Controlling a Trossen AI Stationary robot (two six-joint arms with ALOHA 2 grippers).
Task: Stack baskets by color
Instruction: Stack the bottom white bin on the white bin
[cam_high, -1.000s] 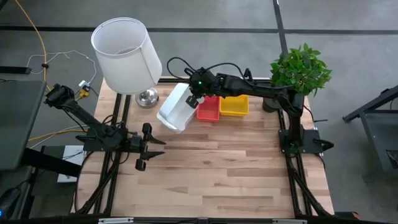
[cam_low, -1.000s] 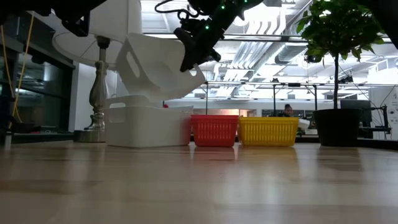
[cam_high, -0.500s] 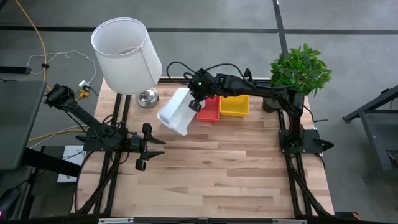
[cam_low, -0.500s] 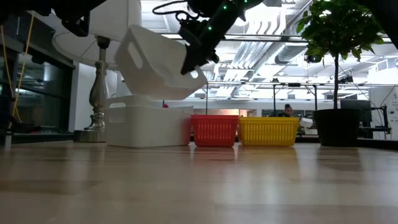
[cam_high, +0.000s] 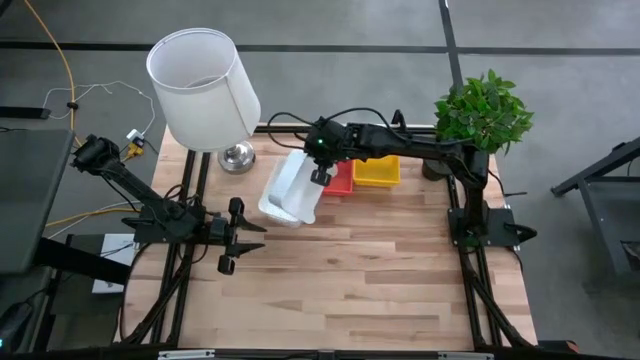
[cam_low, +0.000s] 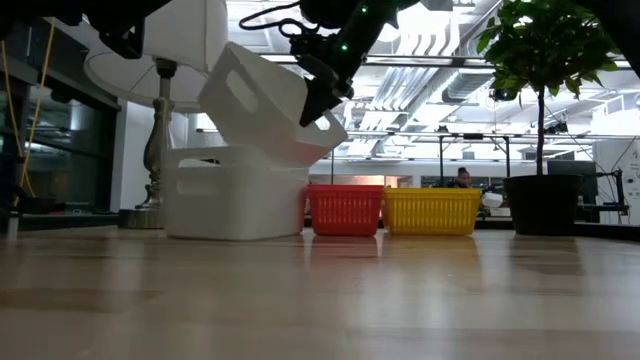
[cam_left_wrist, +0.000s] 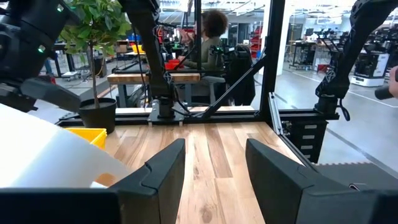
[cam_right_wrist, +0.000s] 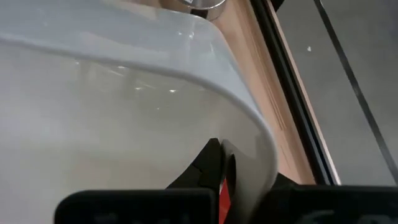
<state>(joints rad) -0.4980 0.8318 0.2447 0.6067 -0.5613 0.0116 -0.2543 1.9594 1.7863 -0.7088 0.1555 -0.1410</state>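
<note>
Gripping a tilted white basket (cam_low: 268, 103) by its rim, the right gripper (cam_high: 319, 172) held it over a second white basket (cam_low: 235, 192). Red basket (cam_low: 345, 209) and yellow basket (cam_low: 431, 211) sat at its 3 o'clock; left gripper (cam_high: 232, 236) waited with fingers apart.

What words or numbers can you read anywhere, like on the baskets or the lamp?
None can be read.
The tilted white basket held by the right gripper, the white basket under it, the red basket, the yellow basket and the lampshade all look plain.
Any signs in the room behind are too blurred to read.
</note>
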